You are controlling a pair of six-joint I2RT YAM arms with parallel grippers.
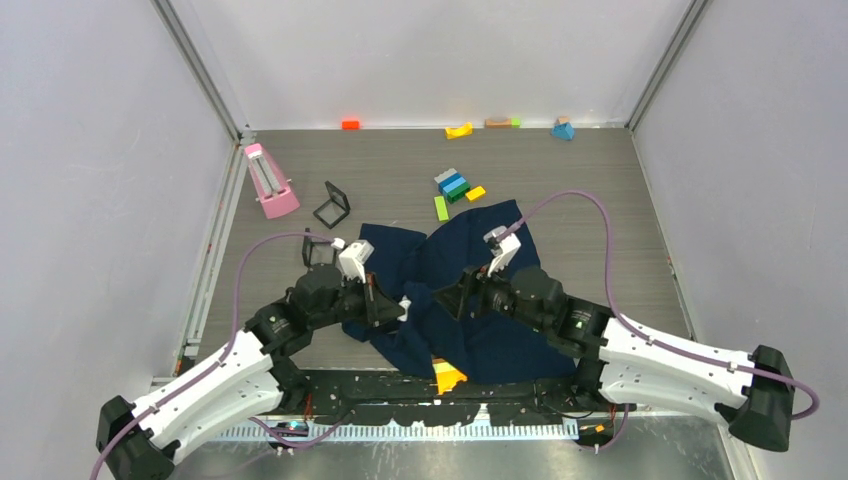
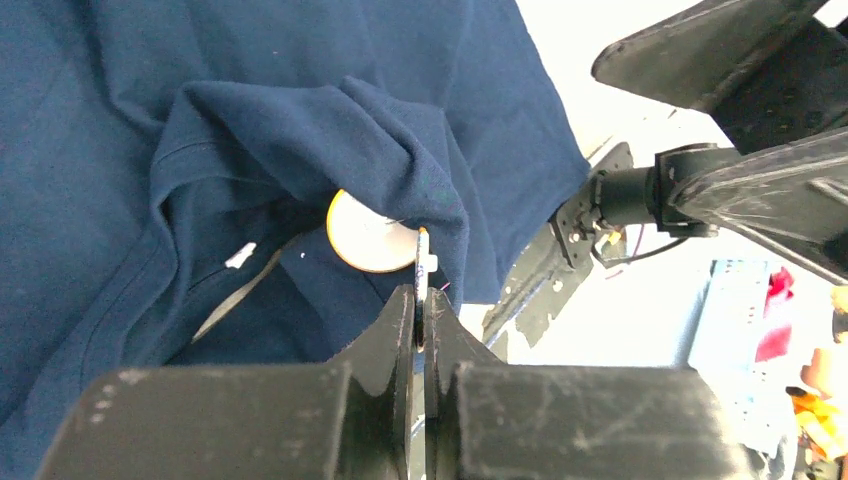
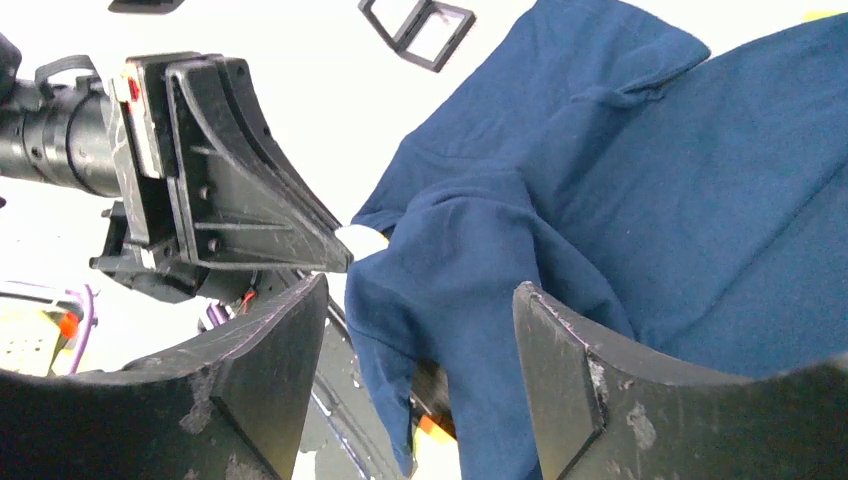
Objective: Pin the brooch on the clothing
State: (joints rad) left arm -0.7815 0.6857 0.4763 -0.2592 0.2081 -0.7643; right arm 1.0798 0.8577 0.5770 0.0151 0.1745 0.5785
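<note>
The dark navy clothing (image 1: 490, 330) lies bunched between both arms, raised into a fold in the middle. My left gripper (image 2: 422, 295) is shut on a thin pale edge of the brooch (image 2: 365, 238). The brooch's yellow-rimmed white round face sits against the clothing (image 2: 300, 130), half under the fold. From above, the left gripper (image 1: 398, 305) shows a pale speck at its tip. My right gripper (image 3: 420, 300) stands open, with a hanging fold of the clothing (image 3: 650, 180) loose between its fingers. In the top view the right gripper (image 1: 448, 293) faces the left one closely.
A pink stand (image 1: 268, 180) and two black frames (image 1: 332, 205) (image 1: 318, 250) are at the back left. Coloured blocks (image 1: 455, 185) lie behind the shirt, with more along the back wall (image 1: 459, 130). A yellow wedge (image 1: 447, 377) sits at the near edge.
</note>
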